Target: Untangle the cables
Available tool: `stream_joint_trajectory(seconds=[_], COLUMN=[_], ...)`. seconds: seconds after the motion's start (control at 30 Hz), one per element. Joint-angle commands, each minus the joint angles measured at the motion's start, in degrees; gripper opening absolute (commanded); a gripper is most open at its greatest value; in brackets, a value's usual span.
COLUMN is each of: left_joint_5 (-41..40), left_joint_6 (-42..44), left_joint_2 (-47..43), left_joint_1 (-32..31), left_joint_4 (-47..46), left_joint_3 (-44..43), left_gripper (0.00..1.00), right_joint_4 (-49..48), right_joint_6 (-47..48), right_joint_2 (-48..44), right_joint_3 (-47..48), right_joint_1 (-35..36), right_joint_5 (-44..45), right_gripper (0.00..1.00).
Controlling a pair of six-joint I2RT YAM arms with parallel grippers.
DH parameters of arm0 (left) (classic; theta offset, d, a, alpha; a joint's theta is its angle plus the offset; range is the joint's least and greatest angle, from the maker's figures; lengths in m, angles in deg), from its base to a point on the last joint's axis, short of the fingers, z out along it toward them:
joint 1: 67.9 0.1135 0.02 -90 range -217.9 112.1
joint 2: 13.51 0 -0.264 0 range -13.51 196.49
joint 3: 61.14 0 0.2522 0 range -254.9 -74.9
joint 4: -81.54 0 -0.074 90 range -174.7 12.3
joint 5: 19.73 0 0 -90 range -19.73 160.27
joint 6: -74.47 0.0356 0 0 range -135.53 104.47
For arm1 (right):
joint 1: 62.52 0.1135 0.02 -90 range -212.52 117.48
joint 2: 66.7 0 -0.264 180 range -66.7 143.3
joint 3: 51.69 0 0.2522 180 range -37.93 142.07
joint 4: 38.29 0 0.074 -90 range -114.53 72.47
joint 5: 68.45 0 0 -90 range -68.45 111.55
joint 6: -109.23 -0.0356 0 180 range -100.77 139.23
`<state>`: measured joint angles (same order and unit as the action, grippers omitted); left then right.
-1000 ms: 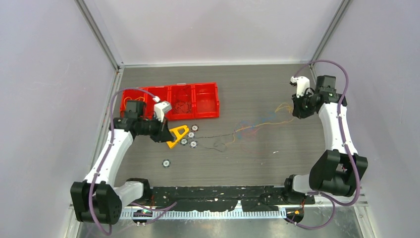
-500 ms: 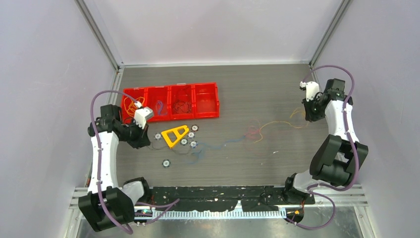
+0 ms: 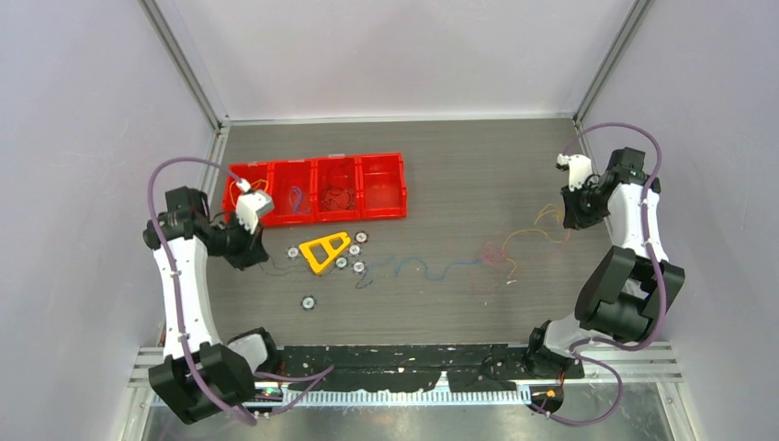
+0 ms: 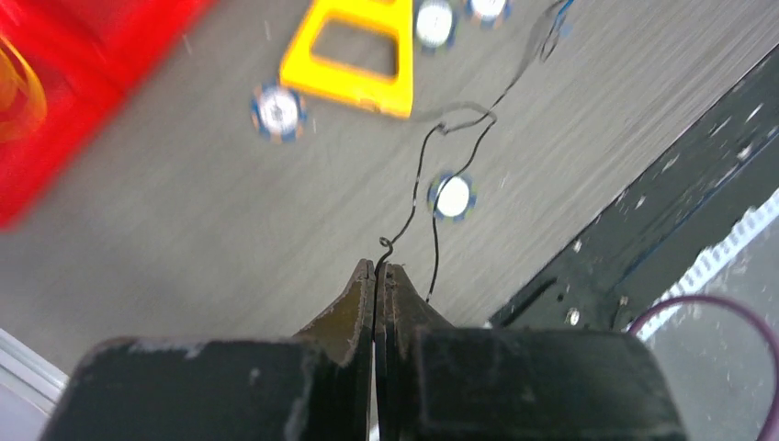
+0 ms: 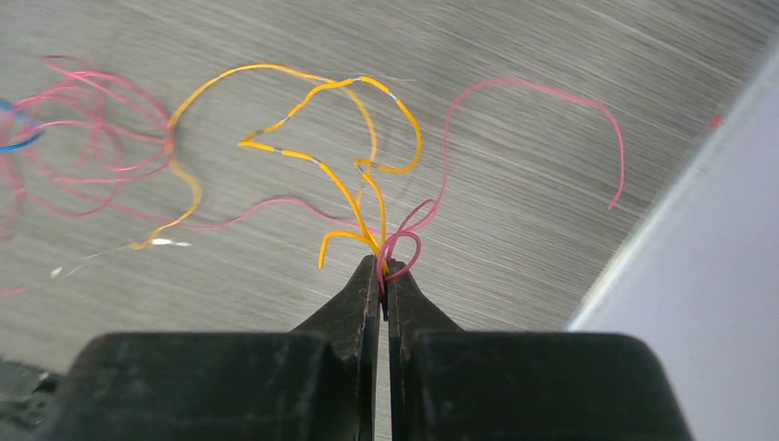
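The cables lie strung in a thin line across the table between my two grippers: a black wire (image 3: 276, 269) on the left, a blue one (image 3: 432, 268) in the middle, then pink (image 3: 496, 255) and orange (image 3: 542, 225) loops. My left gripper (image 3: 241, 246) is shut on the end of the black wire (image 4: 418, 175), its tips (image 4: 377, 266) well above the table. At the right wall, my right gripper (image 3: 571, 216) is shut, its tips (image 5: 383, 266) pinching orange wire (image 5: 276, 150) and pink wire (image 5: 533, 81) together. Blue wire (image 5: 14, 145) shows at that view's left edge.
A red tray (image 3: 317, 219) with four compartments sits at the back left, holding bunches of wire. A yellow triangle (image 3: 314, 264) and several small round discs (image 3: 309, 301) lie near the black wire. A black strip (image 3: 413, 356) runs along the near edge. Walls close both sides.
My left gripper has pulled back to the left, away from the yellow triangle, trailing the black wire. The right gripper has shifted right, and the tangle has spread out towards it.
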<state>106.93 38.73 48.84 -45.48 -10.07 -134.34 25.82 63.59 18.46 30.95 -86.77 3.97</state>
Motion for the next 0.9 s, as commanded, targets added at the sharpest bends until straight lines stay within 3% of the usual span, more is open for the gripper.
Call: stream_joint_trajectory(seconds=[0.0,0.23,0.27,0.3,0.33,0.4,0.53,0.6,0.77,0.87], left_joint_5=[13.93,16.98,17.71,18.56,19.14,20.21,19.77,19.52,19.19,19.09], left_joint_6=[-9.55,-31.41,-33.56,-35.20,-36.83,-40.13,-46.00,-50.55,-58.09,-59.33], left_joint_2=[-3.60,-2.87,-2.07,-1.21,-0.42,0.11,-1.31,-2.42,-3.62,-3.09], left_joint_1=[-6.00,-9.38,-9.58,-10.03,-10.68,-12.25,-15.30,-15.64,-15.71,-15.56], left_joint_4=[1.50,-14.23,-15.27,-15.82,-16.57,-18.43,-23.74,-27.24,-33.21,-32.81], left_joint_3=[-12.20,-26.69,-28.55,-30.29,-31.56,-31.91,-25.63,-22.21,-19.70,-21.82], left_gripper=[0.00,0.00,0.00,0.00,0.00,0.00,0.00,0.00,0.00,0.00], right_joint_4=[8.28,5.27,7.09,8.69,13.02,18.14,19.65,15.04,-10.69,-21.09], right_joint_6=[1.55,1.17,2.40,3.37,5.67,7.61,5.11,-0.20,-22.64,-30.43], right_joint_2=[0.60,-0.71,-0.53,0.11,0.41,0.50,-3.83,-6.58,-10.03,-5.99], right_joint_3=[3.93,1.89,2.10,2.33,3.06,3.60,2.98,1.86,-4.83,-6.59], right_joint_1=[1.79,3.79,4.00,4.75,5.32,7.18,15.58,24.55,39.64,46.88], right_joint_5=[-9.17,-4.88,-6.09,-7.13,-10.28,-15.50,-22.35,-24.13,-23.85,-23.94], right_gripper=[0.06,0.06,0.10,0.16,0.35,0.61,0.90,1.00,0.95,0.95])
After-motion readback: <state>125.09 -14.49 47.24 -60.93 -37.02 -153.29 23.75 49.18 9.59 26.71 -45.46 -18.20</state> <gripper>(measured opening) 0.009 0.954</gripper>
